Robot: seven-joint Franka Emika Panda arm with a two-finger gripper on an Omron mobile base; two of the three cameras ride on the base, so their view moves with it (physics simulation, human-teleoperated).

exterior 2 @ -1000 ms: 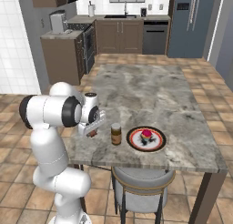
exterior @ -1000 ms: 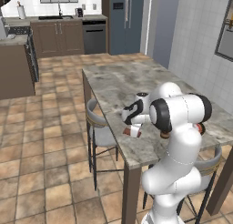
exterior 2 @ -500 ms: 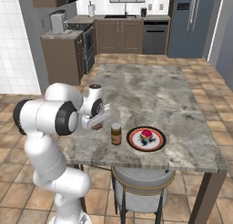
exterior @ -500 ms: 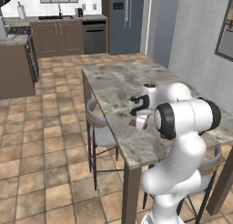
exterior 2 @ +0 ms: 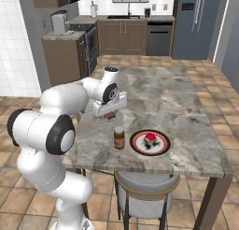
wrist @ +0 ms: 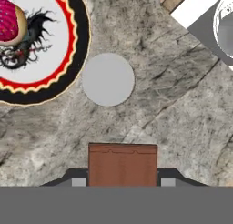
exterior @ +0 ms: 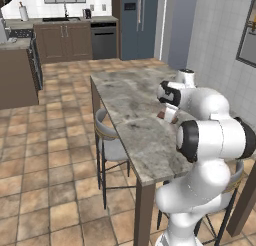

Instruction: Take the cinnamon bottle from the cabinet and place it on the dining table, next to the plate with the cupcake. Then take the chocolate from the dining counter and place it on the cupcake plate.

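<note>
From my station I see the arm rise from the base, bend at a dark elbow and reach forward over the table [exterior 2: 196, 131], forearm roughly level. The wrist turns the hand downward, so the gripper [exterior 2: 110, 115] points at the tabletop from above. In the left base view the gripper [exterior: 166, 115] sits just beyond the upper arm's bulk. The jaws are drawn in and clamp the chocolate [wrist: 123, 165] between them, one finger pressed on each side of the bar in the hand view.
</note>
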